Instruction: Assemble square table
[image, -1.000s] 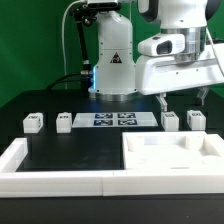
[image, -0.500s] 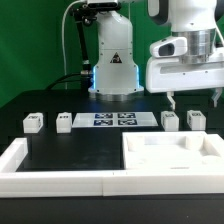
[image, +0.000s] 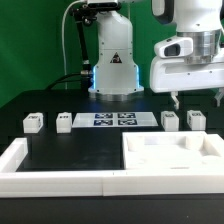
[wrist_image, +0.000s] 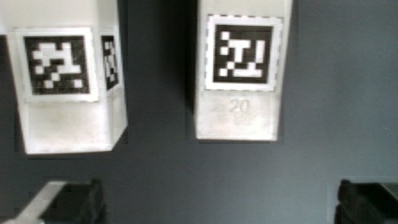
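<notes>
Square table (image: 170, 150) is unbuilt, all parts loose. L to R in the exterior view, one row runs across the table surface (image: 70, 150) toward its back edge: leftmost leg (image: 33, 122), second leg (image: 65, 121), marker board (image: 112, 120), third leg (image: 170, 120), rightmost leg (image: 196, 120). Slab (image: 150, 143) lies flat in the surface's front corner at the exterior view's right, tucked into the border wall (image: 60, 180).

Gripper (image: 197, 98) hangs over the right-hand pair, jaws spread wide, nothing held. Rightmost leg sits below, approx. between the two finger lines; third leg is just under the finger nearer the marker board.

Wrist view: two tagged legs side by side, apart from the fingertips (wrist_image: 68, 200). Each leg's long axis looks to run crosswise to the jaw opening, so a straight drop should close on the short sides. Can't tell which leg is meant.
</notes>
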